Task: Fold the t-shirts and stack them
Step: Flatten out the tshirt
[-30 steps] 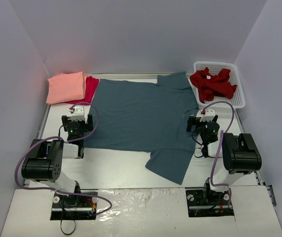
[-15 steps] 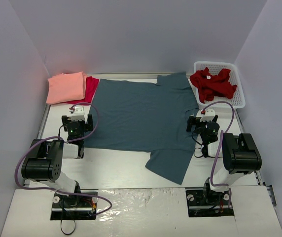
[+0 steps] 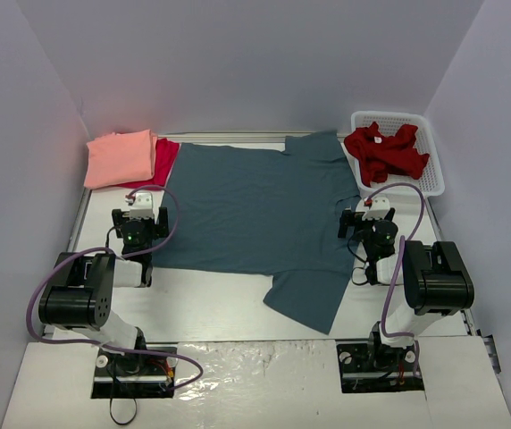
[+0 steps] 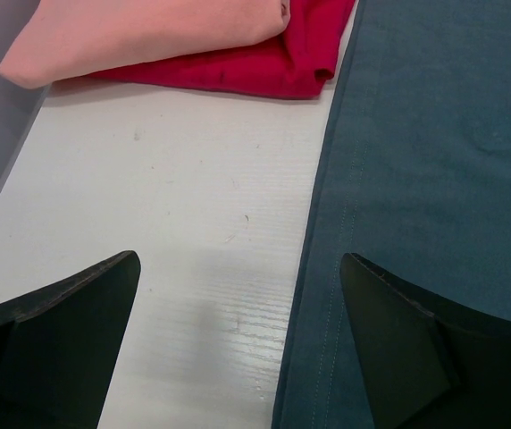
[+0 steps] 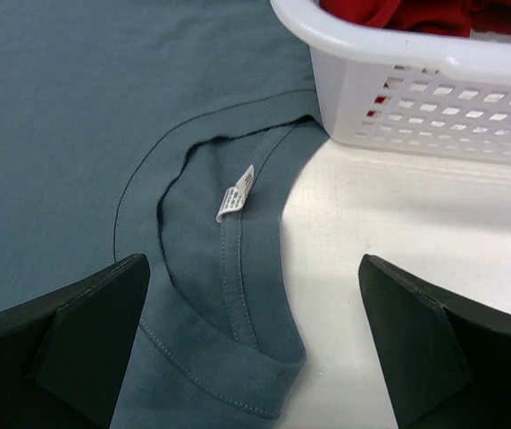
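Pale lilac walls [image 3: 255,63] on three sides, plain and matt, closing off the back, left and right. White table [image 3: 211,304] below, smooth, with a fine ribbed grain and a few faint scuffs in the left wrist view. Glossy crinkled sheeting [image 3: 264,366] along the near edge. Even lighting, soft shadows only.

Slate-blue t-shirt [image 3: 255,210] spread flat across mid-table: hem to the left, neck to the right, one sleeve reaching toward the near edge, the other at the far side. Salmon-pink t-shirt [image 3: 120,158] folded in the far left corner, lying on top of the crimson t-shirt [image 3: 164,159]. Crimson edge showing at its right, just beside the slate-blue hem. Dark red t-shirt [image 3: 385,152] bunched up inside the white lattice basket [image 3: 430,183] in the far right corner.

Left hand [image 4: 239,277] low at the hem, jaws spread wide, gripping nothing, one over bare table and the other over the slate-blue cloth. Contact with the cloth not determinable.

Right hand [image 5: 254,268] low at the collar, jaws likewise spread wide with nothing in them. Neck opening and its small white label [image 5: 236,192] between them, basket wall just ahead.
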### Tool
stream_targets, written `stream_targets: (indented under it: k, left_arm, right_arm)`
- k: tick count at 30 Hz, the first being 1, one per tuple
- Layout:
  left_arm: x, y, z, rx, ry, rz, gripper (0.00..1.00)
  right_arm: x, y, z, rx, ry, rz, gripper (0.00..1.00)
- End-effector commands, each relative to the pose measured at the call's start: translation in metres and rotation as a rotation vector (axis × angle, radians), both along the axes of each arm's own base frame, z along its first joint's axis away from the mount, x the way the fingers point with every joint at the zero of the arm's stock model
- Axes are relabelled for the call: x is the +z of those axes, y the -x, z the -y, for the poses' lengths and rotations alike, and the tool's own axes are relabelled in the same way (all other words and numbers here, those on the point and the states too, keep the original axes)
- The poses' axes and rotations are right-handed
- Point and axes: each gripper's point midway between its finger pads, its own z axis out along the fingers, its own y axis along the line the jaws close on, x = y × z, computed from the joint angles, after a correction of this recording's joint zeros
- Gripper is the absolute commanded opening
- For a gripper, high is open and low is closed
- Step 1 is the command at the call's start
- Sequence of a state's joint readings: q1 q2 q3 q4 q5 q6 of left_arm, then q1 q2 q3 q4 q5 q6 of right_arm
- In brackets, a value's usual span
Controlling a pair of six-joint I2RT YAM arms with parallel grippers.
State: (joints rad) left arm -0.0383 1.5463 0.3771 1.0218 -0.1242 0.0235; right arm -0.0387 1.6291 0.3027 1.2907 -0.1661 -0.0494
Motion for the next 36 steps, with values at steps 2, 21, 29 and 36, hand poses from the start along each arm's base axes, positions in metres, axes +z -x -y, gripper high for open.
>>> stream_targets:
  k: [2,21,29,36]
  left_arm:
    - [0.028,-0.001,0.003,-0.016,-0.001,0.064,0.94]
    - [0.127,0.03,0.006,-0.139,-0.175,-0.065,0.94]
    - [0.114,0.079,0.028,-0.368,-0.251,-0.267,0.94]
    - [0.101,0.115,0.03,-0.462,-0.317,-0.387,0.94]
  right_arm:
    - [0.062,-0.025,-0.001,0.014,0.002,0.198,1.0]
    - [0.115,0.019,-0.04,0.318,0.042,-0.244,1.0]
    - [0.144,0.044,-0.018,0.203,0.155,-0.364,1.0]
    - [0.14,0.074,-0.035,0.255,0.289,-0.431,1.0]
